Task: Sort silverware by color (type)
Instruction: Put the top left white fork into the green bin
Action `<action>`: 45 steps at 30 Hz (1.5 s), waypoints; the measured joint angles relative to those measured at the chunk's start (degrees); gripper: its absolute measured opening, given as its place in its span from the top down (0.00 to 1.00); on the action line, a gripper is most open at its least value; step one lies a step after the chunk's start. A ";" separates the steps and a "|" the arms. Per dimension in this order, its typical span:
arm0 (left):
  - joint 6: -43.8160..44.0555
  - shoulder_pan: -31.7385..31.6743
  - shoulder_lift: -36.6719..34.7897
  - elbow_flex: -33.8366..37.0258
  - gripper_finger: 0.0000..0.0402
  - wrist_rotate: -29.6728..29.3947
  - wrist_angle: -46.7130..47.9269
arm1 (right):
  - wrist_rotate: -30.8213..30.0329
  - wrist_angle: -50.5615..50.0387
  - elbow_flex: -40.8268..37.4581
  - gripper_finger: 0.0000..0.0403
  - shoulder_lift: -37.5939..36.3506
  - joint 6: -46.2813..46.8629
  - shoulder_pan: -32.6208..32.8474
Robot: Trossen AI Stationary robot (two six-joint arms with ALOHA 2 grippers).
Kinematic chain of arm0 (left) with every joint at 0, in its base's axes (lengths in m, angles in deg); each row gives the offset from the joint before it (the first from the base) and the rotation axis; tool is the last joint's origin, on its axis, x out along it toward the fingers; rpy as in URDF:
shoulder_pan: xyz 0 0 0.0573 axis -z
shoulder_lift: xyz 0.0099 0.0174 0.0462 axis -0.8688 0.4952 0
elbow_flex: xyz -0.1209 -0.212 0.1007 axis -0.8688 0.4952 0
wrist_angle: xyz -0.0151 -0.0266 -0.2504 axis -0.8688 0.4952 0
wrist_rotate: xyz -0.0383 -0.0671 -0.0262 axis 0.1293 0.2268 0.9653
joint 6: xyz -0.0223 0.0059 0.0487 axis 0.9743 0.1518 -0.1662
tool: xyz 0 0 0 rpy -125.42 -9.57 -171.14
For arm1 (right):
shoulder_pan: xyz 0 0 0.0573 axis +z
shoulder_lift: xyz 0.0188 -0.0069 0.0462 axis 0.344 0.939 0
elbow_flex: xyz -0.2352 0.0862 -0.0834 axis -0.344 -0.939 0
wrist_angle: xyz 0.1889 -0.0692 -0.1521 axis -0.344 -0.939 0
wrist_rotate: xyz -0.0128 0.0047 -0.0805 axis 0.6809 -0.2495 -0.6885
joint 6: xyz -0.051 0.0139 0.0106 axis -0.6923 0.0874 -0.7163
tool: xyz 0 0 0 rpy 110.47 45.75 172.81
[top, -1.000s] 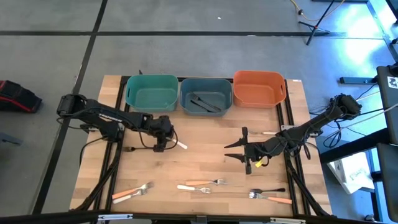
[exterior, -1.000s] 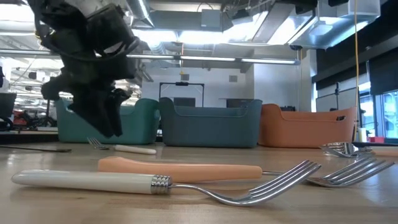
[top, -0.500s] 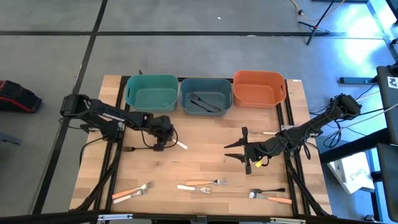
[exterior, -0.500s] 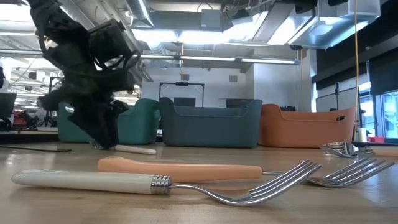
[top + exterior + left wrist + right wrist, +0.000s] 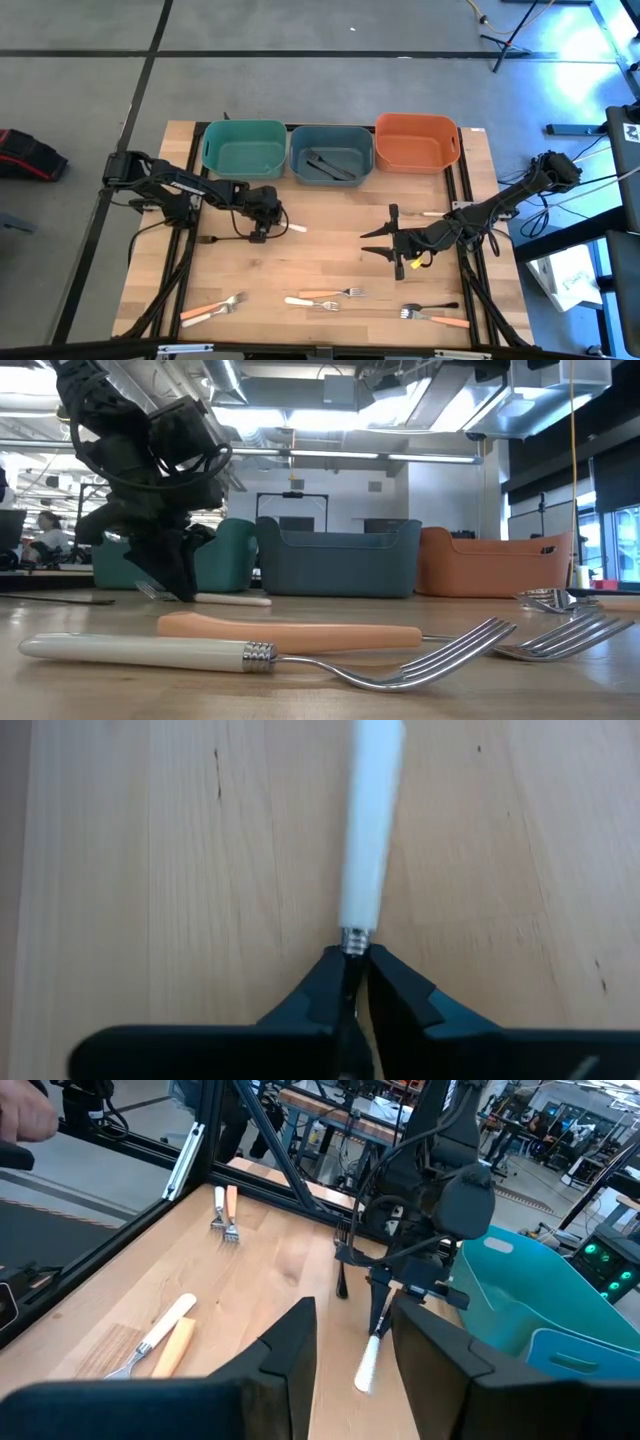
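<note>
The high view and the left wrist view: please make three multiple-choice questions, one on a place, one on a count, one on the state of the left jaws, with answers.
1. Where do some of the black forks lie?
A. in the teal bin
B. in the grey-blue bin
C. in the orange bin

2. How many bins stand at the far edge of the table?
A. two
B. three
C. four

3. What is the left gripper doing?
A. pinching the white-handled fork at its metal collar
B. hanging open above bare wood
C. holding an orange-handled fork

Answers:
1 B: some of the dark forks lie inside the grey-blue bin, the middle one.
2 B: the teal bin, the grey-blue one and the orange bin stand side by side.
3 A: its jaws meet on the collar of the white-handled fork.
</note>
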 joint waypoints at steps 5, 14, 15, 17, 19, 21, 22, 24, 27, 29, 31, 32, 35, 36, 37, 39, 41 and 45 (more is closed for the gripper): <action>0.88 0.27 -1.02 0.07 0.99 -0.15 0.15 | 0.01 0.00 0.00 0.69 0.00 0.00 0.00; 3.50 2.17 -5.93 -1.70 0.97 -1.11 4.65 | 0.00 0.00 0.00 0.69 0.00 0.00 0.01; 3.54 2.45 -6.51 -2.20 0.97 -1.84 5.44 | 0.01 0.00 0.00 0.69 0.00 0.00 0.00; 4.31 2.96 -7.40 -3.22 0.97 -3.23 7.83 | -0.01 0.02 0.00 0.69 0.00 0.00 0.02; 4.80 3.30 -8.23 -4.47 0.97 -4.39 9.67 | 0.01 -0.01 0.00 0.69 0.00 0.00 0.02; 4.96 3.60 -9.64 -5.68 0.97 -5.16 11.31 | 0.01 0.00 0.00 0.69 0.00 0.00 0.02; 4.96 3.61 -10.28 -6.33 0.97 -5.35 12.20 | 0.01 0.00 0.00 0.69 0.00 0.00 0.02; 4.96 3.58 -11.86 -7.48 0.97 -5.42 14.06 | 0.01 0.00 0.00 0.69 0.00 0.00 0.02; 4.96 3.56 -15.21 -9.37 0.97 -6.12 16.27 | 0.01 -0.01 0.00 0.69 0.00 0.00 0.02; 4.83 3.42 -17.90 -10.25 0.97 -7.14 18.20 | 0.01 0.00 -0.01 0.69 0.00 0.00 0.02; 4.74 3.04 -20.69 -10.92 0.97 -8.77 20.29 | 0.01 0.00 0.00 0.69 0.00 0.00 0.02; 4.74 2.76 -22.11 -11.26 0.97 -9.75 21.17 | 0.01 -0.02 -0.02 0.69 0.00 0.00 0.02; 4.50 1.37 -26.49 -11.67 0.97 -12.91 24.23 | 0.01 0.00 -0.02 0.69 0.00 0.00 0.02; 4.44 0.76 -27.92 -11.67 0.97 -14.13 24.86 | 0.01 0.00 -0.02 0.69 0.00 0.00 0.02; 4.13 -0.02 -29.27 -11.67 0.97 -15.35 25.26 | 0.01 0.00 -0.02 0.69 0.00 0.00 0.02; 2.90 -1.74 -31.79 -11.69 0.97 -17.50 25.35 | 0.01 0.00 -0.02 0.69 0.00 0.00 0.02; 1.60 -3.78 -33.80 -11.69 0.97 -19.05 25.40 | 0.01 0.00 -0.02 0.69 0.00 0.00 0.02; -0.70 -9.23 -36.08 -11.69 0.97 -21.59 25.26 | 0.01 0.00 -0.02 0.69 0.00 0.00 0.02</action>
